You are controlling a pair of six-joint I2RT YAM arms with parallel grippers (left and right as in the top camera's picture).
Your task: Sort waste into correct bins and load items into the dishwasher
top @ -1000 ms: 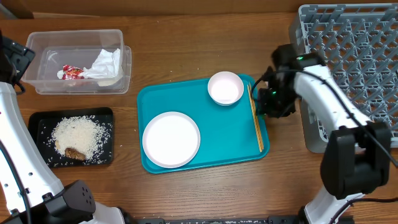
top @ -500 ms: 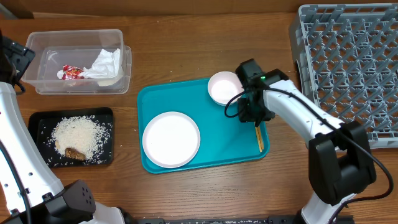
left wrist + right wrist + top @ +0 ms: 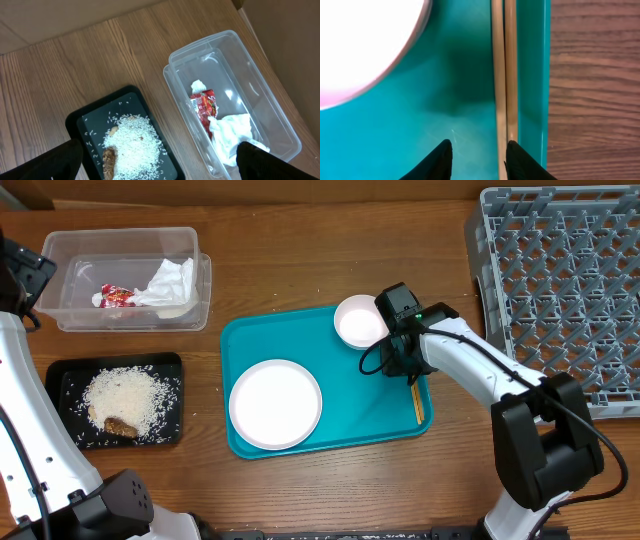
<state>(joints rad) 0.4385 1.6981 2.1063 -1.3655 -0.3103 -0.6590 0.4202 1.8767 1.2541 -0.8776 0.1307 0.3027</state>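
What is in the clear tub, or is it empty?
Not empty: a crumpled napkin and a red-and-white wrapper lie inside the clear tub.

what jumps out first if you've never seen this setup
The teal tray in the middle stands out, with a large white plate on it. At its right edge the right pincer, jaws apart, hangs over the chopsticks. Lower left, a heap of rice fills the black tray.

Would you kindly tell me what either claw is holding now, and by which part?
Nothing is held. The right claw stands part open above the chopsticks, unclamped; the left claw is open and empty.
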